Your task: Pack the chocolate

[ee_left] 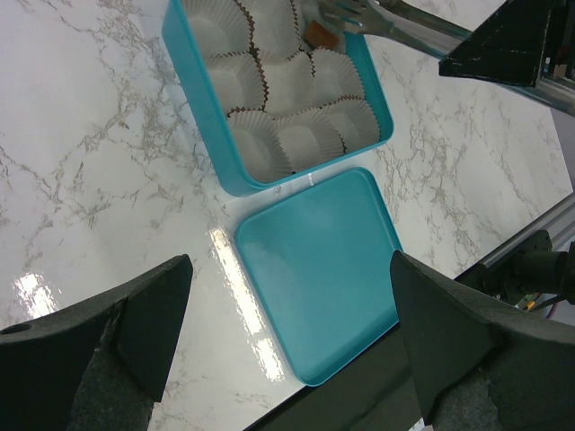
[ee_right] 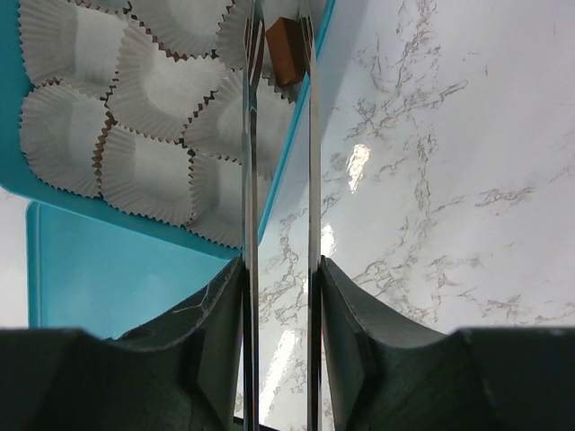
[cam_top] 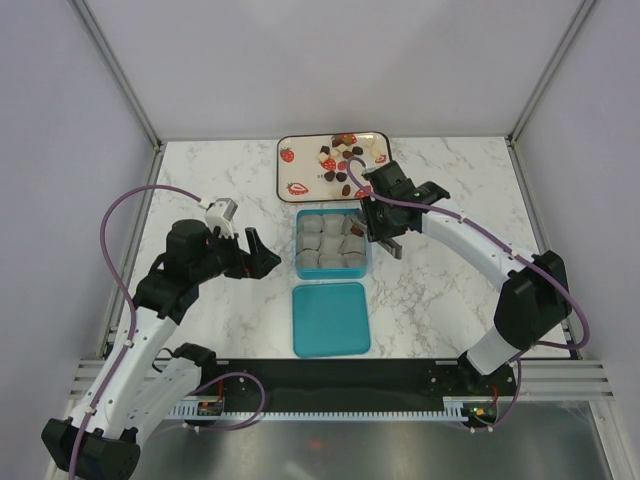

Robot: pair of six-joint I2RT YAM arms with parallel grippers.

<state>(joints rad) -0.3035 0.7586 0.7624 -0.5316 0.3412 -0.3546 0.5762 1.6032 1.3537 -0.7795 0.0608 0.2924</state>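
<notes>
Narrowed partway, the right gripper has let go of a small milk-brown square chocolate, still seen between its two long thin metal fingers, at the top middle of the wrist view. That piece is at one of the white pleated paper liner cups, the one in the upper right corner of the open teal box, close against the wall. Whether it touches the paper, I cannot tell.

Just below the box in the overhead view lies the flat teal lid, near but apart. Above the box, towards the far edge of the white marble table, sits a white rectangular tray printed with red strawberries. The other dark, milk-brown and white chocolates lie scattered over its right half.

Left of the box, the left gripper hovers with its black fingers spread wide, gripping nothing.
</notes>
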